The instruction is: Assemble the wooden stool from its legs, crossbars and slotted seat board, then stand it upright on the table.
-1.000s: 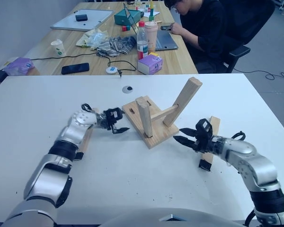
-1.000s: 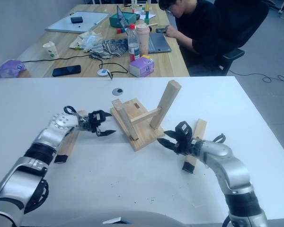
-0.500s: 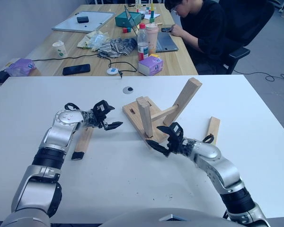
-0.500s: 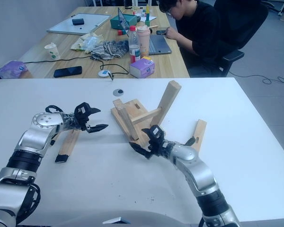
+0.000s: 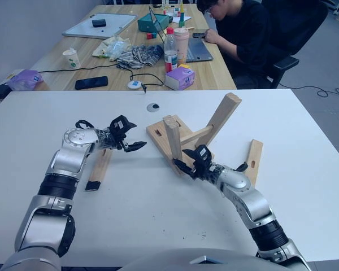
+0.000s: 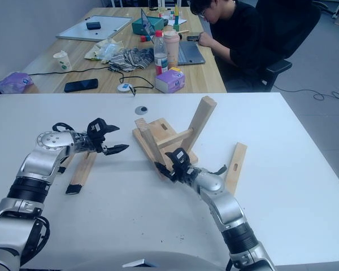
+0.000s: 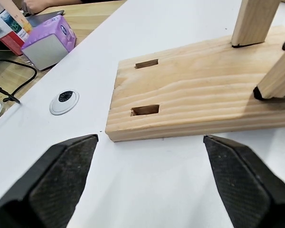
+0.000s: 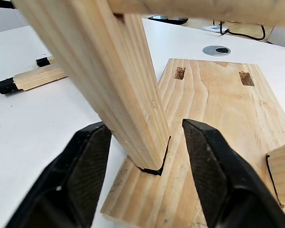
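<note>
Board (image 7: 194, 90) lay flat on the table (image 5: 152, 214), slots up. Right jaws gaped around the near leg (image 8: 118, 71), whose top was cut off; left jaws gaped just off the slotted end.

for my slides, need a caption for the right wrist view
Right gripper open around the base of a leg seated in the slotted seat board.

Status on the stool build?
Left gripper open, short of empty slots in seat board. Right gripper open, straddling base of fitted leg. Two loose legs flat on table.
</note>
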`<action>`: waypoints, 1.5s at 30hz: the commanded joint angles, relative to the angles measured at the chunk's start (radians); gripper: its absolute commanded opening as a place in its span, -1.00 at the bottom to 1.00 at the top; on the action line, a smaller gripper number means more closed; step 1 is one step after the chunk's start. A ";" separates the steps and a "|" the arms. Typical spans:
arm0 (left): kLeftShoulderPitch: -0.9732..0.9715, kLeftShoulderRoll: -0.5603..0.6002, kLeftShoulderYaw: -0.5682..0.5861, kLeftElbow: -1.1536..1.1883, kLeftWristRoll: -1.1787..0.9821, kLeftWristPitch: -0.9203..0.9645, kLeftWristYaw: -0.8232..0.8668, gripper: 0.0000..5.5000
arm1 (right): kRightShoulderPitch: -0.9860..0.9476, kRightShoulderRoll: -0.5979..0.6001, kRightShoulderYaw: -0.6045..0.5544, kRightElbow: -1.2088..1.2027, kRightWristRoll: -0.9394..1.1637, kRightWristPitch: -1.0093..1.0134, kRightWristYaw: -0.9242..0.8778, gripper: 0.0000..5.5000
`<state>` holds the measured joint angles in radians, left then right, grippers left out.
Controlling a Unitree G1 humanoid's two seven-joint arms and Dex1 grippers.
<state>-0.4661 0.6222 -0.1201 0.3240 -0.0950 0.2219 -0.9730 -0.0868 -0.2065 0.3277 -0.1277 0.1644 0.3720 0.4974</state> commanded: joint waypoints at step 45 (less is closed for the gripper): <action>0.115 -0.054 -0.113 0.226 0.157 -0.324 0.034 0.50 | -0.202 -0.257 -0.093 0.463 -0.201 -0.354 0.330 0.21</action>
<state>-0.4354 0.5620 -0.1730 0.6578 0.0665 -0.0949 -0.8312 -0.2292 -0.5491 0.2174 0.2772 -0.0256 0.0051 0.8823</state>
